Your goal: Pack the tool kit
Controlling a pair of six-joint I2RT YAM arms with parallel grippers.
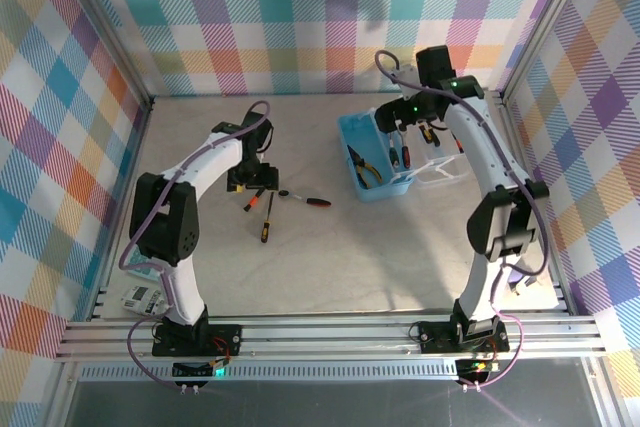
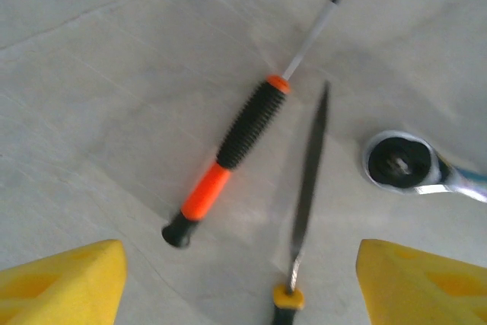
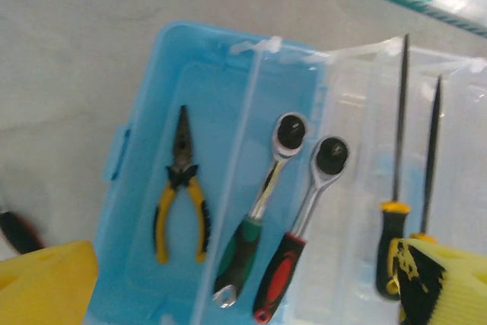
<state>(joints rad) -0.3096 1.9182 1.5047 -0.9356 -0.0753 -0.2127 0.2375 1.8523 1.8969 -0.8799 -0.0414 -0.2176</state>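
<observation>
Packing is partly done. The light blue translucent plastic case [image 3: 221,104] sits far right on the worktop with its lid open and its long axis near-to-far. It holds yellow-handled pliers [image 3: 181,195] and two ratchet wrenches, heads pointing far.

Three tools remain outside, left of the case:
- orange-and-black screwdriver [image 2: 236,142]
- thin dark file [image 2: 308,180]
- red-handled ratchet [image 1: 310,201], lying left-to-right

The left hand [image 2: 240,272] and right hand [image 3: 243,264] are both spread wide and empty.
</observation>
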